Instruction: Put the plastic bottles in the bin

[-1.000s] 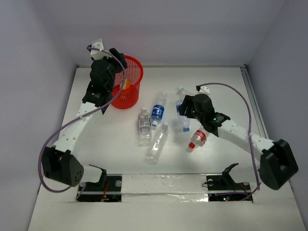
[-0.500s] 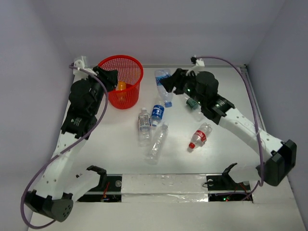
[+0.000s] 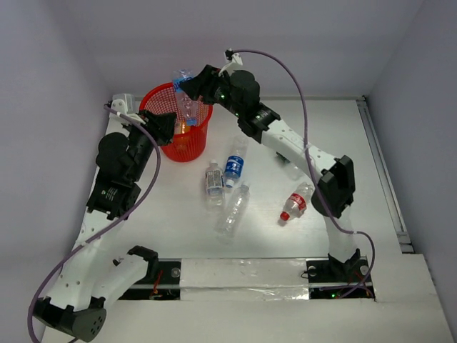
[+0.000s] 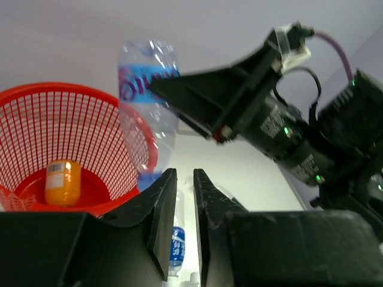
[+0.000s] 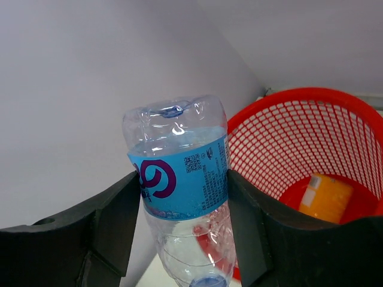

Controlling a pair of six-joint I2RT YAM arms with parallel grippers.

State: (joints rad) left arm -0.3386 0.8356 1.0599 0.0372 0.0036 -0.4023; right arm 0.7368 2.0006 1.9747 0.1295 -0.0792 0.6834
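The red mesh bin (image 3: 191,145) stands at the back left; an orange-label bottle (image 4: 63,182) lies inside it, also in the right wrist view (image 5: 325,197). My right gripper (image 3: 191,90) is shut on a blue-label bottle (image 5: 179,173), held cap down over the bin's rim (image 5: 311,137). This bottle also shows in the left wrist view (image 4: 146,89). My left gripper (image 3: 161,126) is just left of the bin, empty, its jaws nearly together (image 4: 184,173). On the table lie a dark-label bottle (image 3: 213,179), a blue-label bottle (image 3: 234,166), a clear bottle (image 3: 233,211) and a red-label bottle (image 3: 296,202).
The right arm (image 3: 285,139) stretches across the back of the table from its base (image 3: 335,268). The enclosure's walls stand close behind and left of the bin. A rail (image 3: 382,171) runs along the table's right edge.
The right arm has lifted the blue-label bottle from mid table and swung it left, over the bin. The left gripper has drawn back from over the bin to its left side.
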